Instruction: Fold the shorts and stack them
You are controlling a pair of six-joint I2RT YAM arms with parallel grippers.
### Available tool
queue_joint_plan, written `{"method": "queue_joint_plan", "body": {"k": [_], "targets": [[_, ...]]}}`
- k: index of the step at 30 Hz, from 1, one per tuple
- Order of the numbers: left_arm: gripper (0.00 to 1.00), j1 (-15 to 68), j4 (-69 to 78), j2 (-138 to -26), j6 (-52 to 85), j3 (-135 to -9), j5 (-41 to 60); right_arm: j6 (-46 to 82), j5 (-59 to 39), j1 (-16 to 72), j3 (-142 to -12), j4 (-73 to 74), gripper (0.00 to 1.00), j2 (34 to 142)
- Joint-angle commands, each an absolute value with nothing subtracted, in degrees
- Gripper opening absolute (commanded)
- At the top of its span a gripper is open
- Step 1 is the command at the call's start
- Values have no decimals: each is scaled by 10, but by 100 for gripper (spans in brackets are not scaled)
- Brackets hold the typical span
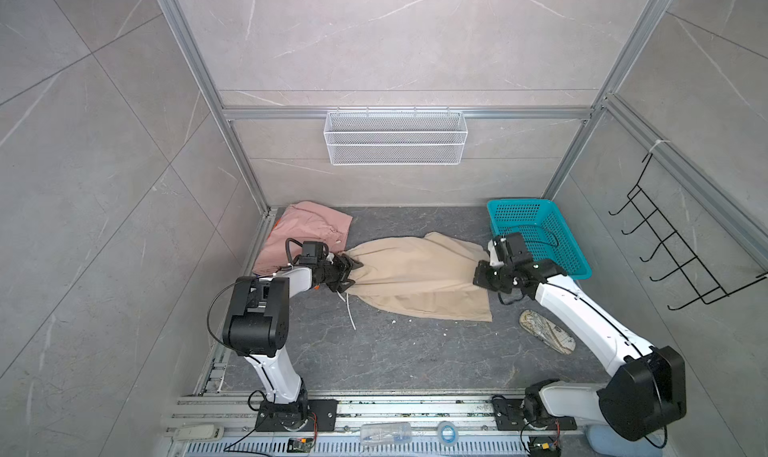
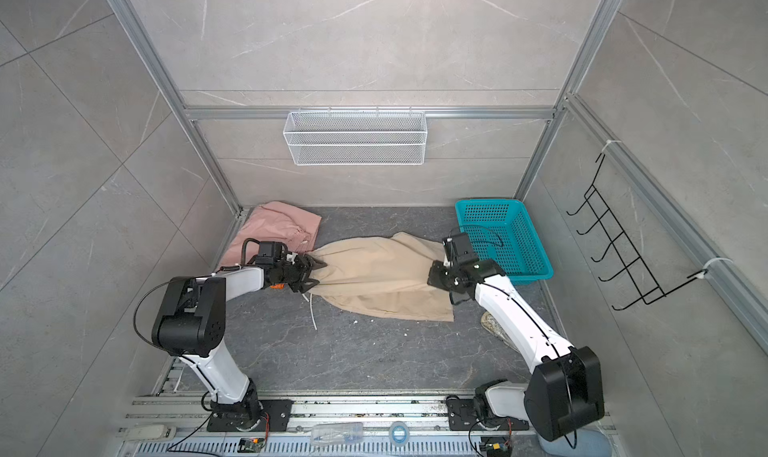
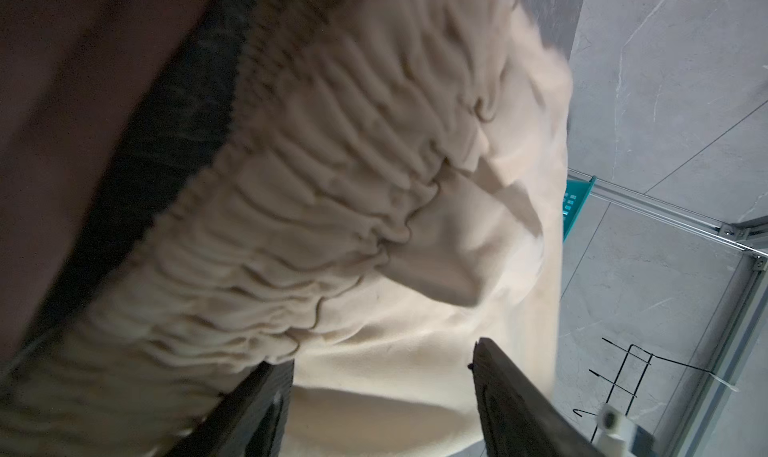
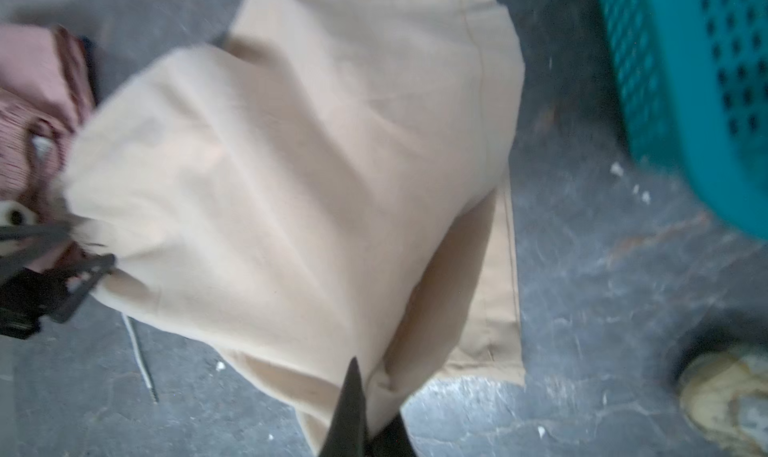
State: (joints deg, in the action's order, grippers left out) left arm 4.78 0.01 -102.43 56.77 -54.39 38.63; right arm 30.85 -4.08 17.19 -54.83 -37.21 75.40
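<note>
Left wrist view: the gathered waistband point(image 3: 291, 210) of the beige shorts point(image 3: 415, 309) fills most of the picture. The left gripper point(image 3: 382, 363) has its two dark fingers point(image 3: 257, 409) standing well apart with cloth between them. I cannot tell whether either finger presses the cloth. In both top views this claw is spread wide around the bunched waistband end, left of the middle of the dark grey floor point(image 1: 395, 351). From there the beige shorts stretch rightward across the floor's middle to the right gripper point(image 1: 478, 277). That gripper's jaws are closed tight on the leg end. In the right wrist view its fingertips meet with a fold of beige cloth caught between them. A white drawstring point(image 1: 350, 309) trails from the waistband onto the floor toward the front. The dusty pink shorts point(image 1: 307, 226) lie in the back left corner, just behind the left gripper, and their near edge reaches the beige waistband. A teal perforated basket point(image 1: 519, 205) sits in the back right corner, just behind the right gripper and near the beige leg end. A small pale mottled item point(image 1: 546, 332), too unclear to name, lies on the floor partly under the right arm
</note>
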Motion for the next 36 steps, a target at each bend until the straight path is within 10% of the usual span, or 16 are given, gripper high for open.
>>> {"method": "queue_joint_plan", "body": {"k": [1,11,26,36], "targets": [[71,42,-22,-1025,537,-551,365,332,-38,171,-468,-357,0,771],[72,41,-97,-1023,484,-562,338,336,-19,170,-431,-313,15,837],[79,99,-189,-953,419,-643,320,301,-40,141,-675,-398,94,820],[80,112,-104,-985,477,-571,335,343,-150,132,-679,-238,99,1004]]}}
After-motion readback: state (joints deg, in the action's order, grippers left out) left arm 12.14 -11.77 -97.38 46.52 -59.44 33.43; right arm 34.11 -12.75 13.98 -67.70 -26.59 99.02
